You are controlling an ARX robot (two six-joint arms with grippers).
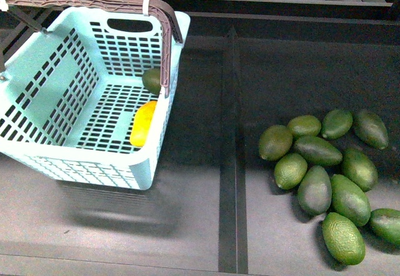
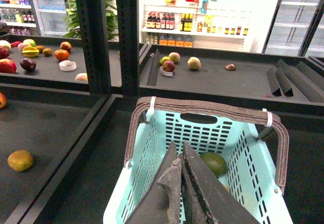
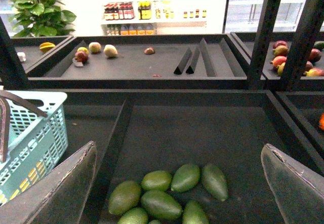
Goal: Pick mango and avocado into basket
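Mango (image 1: 143, 123) and avocado (image 1: 152, 80) already in basket (image 1: 37, 76). Left gripper (image 2: 178, 155) pinched shut, empty; right gripper (image 3: 177, 178) wide open. Just back away slowly, avoiding handle (image 1: 94, 1).

1. The basket (image 1: 94, 157) is sitting at the left of the shelf.
2. The mango (image 1: 143, 123) is lying in the basket, against its right wall.
3. The avocado (image 1: 152, 80) is lying in the basket, just beyond the mango.
4. A heap of loose avocados (image 1: 325, 179) is lying at the near right, well apart from the basket.
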